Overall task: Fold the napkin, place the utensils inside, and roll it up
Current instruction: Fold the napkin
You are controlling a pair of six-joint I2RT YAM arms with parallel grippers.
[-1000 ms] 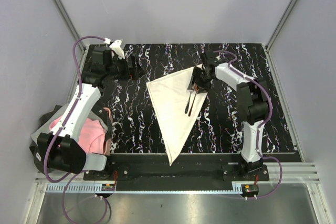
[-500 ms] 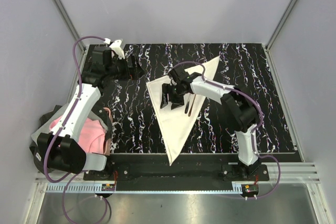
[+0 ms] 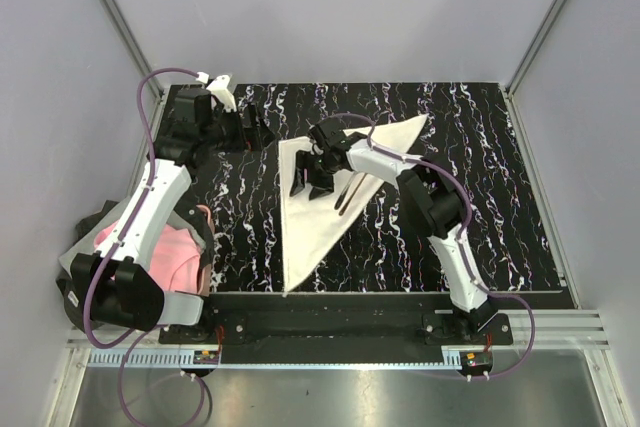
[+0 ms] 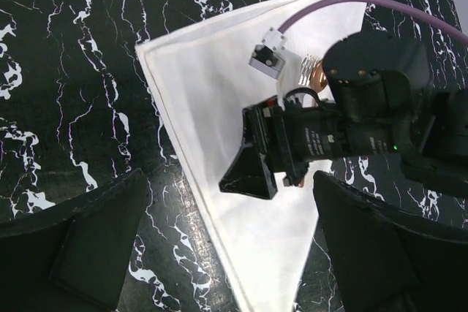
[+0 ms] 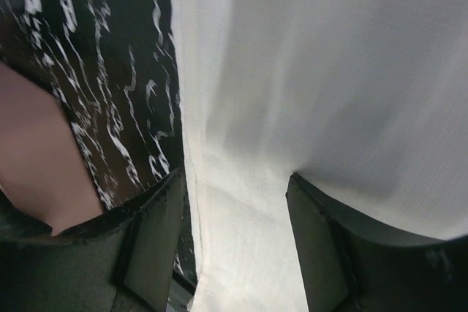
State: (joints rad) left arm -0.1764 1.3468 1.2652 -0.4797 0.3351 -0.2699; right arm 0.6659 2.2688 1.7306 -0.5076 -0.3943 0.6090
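Cream cloth, folded into a long triangle, is what the napkin (image 3: 300, 237) looks like now. It lies flat on the black marbled table (image 3: 480, 197), left of the middle. 1 corner points at the far right corner, 1 sits towards the far left, and the long tip reaches the near edge. The 2 utensils (image 3: 345, 195) lie side by side on the cloth near its right-hand folded edge, thin and dark from above.

The right gripper (image 3: 309, 187) hangs low over the napkin's far left part, its jaws standing apart. Its own camera shows the cloth's left hem running between the 2 fingers, with nothing pinched. The left gripper (image 3: 262, 129) hovers near the far left corner of the table, just beside the napkin's corner, jaws wide apart and holding nothing.

The cloth is probably light, limp and quick to slide or bunch, so a pinch at a hem or corner looks safest. The utensils are stiff, smooth metal and may roll or shift if the fabric under them is tugged.
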